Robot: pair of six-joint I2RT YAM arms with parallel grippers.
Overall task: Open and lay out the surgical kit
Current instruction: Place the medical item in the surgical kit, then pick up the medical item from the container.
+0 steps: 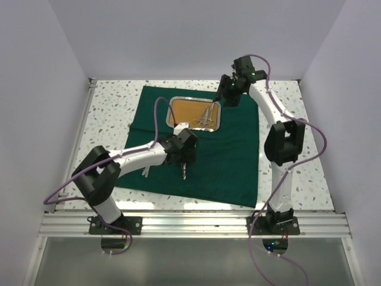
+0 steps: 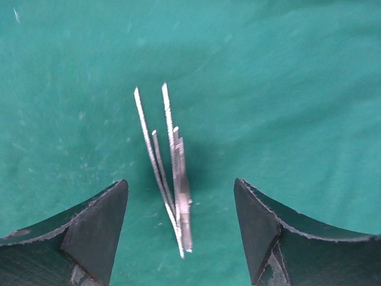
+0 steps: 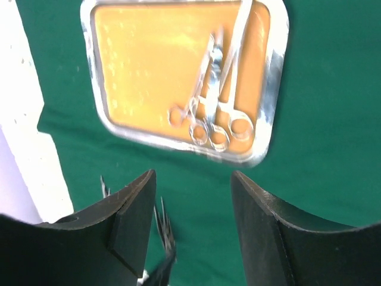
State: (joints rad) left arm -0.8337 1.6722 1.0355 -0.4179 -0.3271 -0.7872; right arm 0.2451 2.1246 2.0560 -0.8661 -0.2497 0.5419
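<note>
The dark green cloth (image 1: 226,161) lies spread flat on the table. The steel tray (image 1: 176,101) with its orange-brown floor sits on the cloth's far part and holds ring-handled scissors and forceps (image 1: 206,117), which also show in the right wrist view (image 3: 215,119). Silver tweezers (image 2: 169,173) lie on the cloth between the open fingers of my left gripper (image 2: 181,186), untouched. In the top view the left gripper (image 1: 184,162) hovers just above them, near the cloth's middle. My right gripper (image 1: 227,94) is open and empty, raised over the tray's far right corner (image 3: 193,176).
Another small silver instrument (image 1: 144,173) lies on the cloth beside the left forearm. Speckled white tabletop (image 1: 107,113) surrounds the cloth. White walls close in the left, right and far sides. An aluminium rail (image 1: 196,225) runs along the near edge.
</note>
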